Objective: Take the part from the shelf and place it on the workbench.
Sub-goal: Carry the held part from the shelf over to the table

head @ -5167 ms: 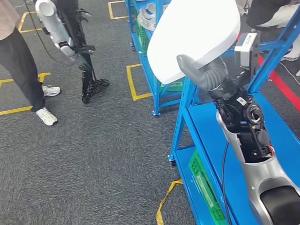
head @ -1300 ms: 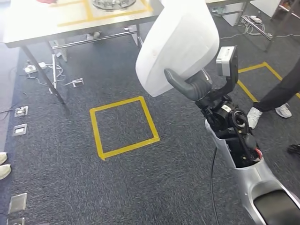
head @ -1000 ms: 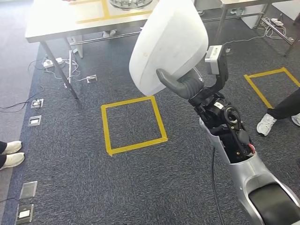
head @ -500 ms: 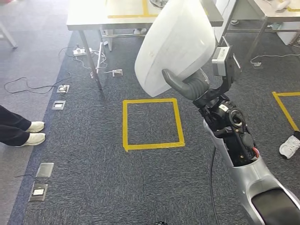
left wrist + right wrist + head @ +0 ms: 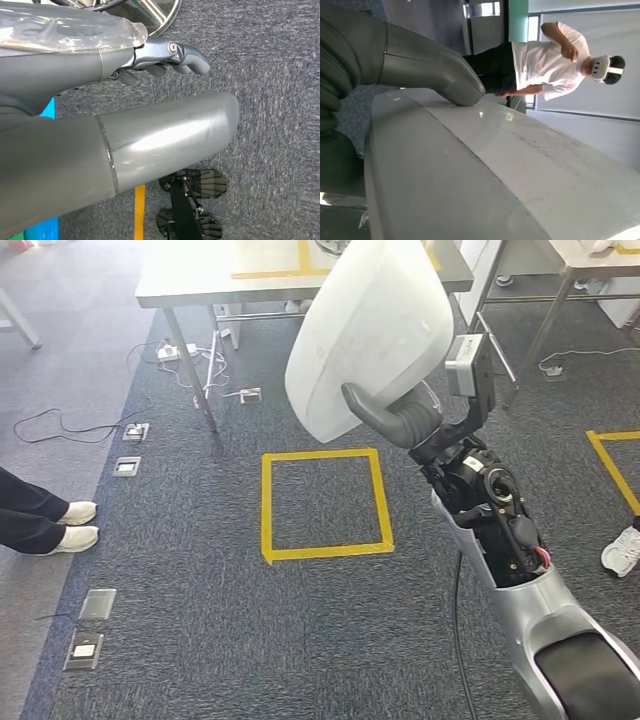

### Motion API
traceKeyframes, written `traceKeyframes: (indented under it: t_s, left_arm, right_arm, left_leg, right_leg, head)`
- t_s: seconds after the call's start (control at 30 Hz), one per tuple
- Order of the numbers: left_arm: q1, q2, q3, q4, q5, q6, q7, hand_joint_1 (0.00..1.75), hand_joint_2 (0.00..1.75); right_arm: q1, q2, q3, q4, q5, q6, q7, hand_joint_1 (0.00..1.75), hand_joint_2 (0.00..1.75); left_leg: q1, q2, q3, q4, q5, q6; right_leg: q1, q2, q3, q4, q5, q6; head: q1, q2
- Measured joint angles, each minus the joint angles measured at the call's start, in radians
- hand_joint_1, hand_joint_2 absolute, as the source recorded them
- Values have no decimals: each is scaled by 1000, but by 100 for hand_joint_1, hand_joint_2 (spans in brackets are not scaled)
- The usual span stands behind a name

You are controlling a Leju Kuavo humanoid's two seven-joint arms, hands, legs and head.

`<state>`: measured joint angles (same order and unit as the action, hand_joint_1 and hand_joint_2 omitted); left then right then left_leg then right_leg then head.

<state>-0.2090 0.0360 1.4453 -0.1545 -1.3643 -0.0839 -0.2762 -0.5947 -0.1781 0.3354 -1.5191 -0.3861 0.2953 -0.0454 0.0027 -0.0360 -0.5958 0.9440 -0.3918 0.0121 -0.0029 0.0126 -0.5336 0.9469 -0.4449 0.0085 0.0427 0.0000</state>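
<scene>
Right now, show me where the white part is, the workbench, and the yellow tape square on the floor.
white part (image 5: 373, 325), head view, middle of its broad white face.
workbench (image 5: 196, 275), head view, bare stretch of the tabletop.
yellow tape square (image 5: 326, 552), head view, on its near strip of tape.

Yellow tape square (image 5: 326, 505) on grey carpet (image 5: 189, 620); person's white shoes (image 5: 72, 524), probably standing.

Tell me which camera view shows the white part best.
The head view shows it best: most of the rounded white part is visible, held up by the right hand, with the workbench behind. The right wrist view shows its surface close up, under the thumb. The left wrist view shows the left hand over carpet.
</scene>
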Motion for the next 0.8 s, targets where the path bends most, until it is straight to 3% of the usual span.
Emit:
traceKeyframes:
  t_s: [0.8]
  left_arm:
    - [0, 0, 0, 0, 3, -14, 17, 0, 0]
  right_arm:
    - [4, 0, -2, 0, 11, -17, 11, 175, 175]
  left_leg:
    - [-1, 0, 0, 0, -2, -4]
  right_leg:
    - [-1, 0, 1, -1, -1, -3]
  head:
    - [-11, 0]
